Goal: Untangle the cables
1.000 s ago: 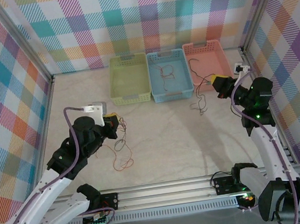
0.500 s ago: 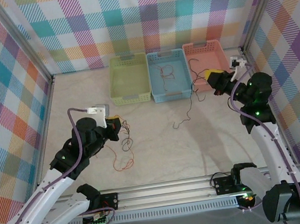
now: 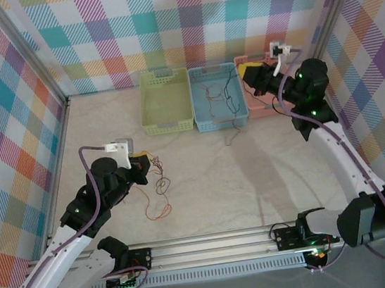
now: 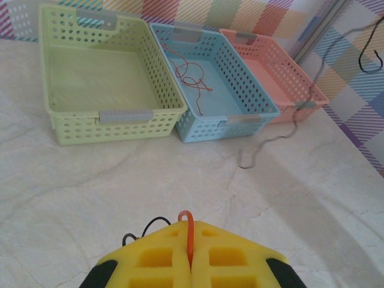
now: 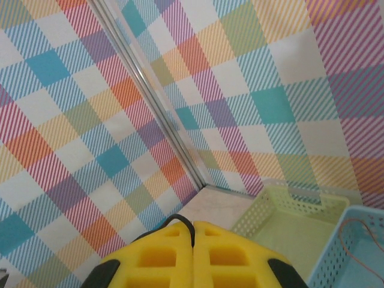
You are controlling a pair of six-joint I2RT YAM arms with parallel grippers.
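Left claw [image 4: 191,243] nips one red cable [image 4: 186,217] — right claw [image 5: 193,237], one dark cable [image 5: 173,219].

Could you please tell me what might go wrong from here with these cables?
The dark cable hanging from the raised right gripper crosses the blue basket; it could snag the rim or the red-orange cable lying inside. The left gripper pinches a red-orange strand that seems to run into the tangle on the table; pulling may tighten it rather than free it.
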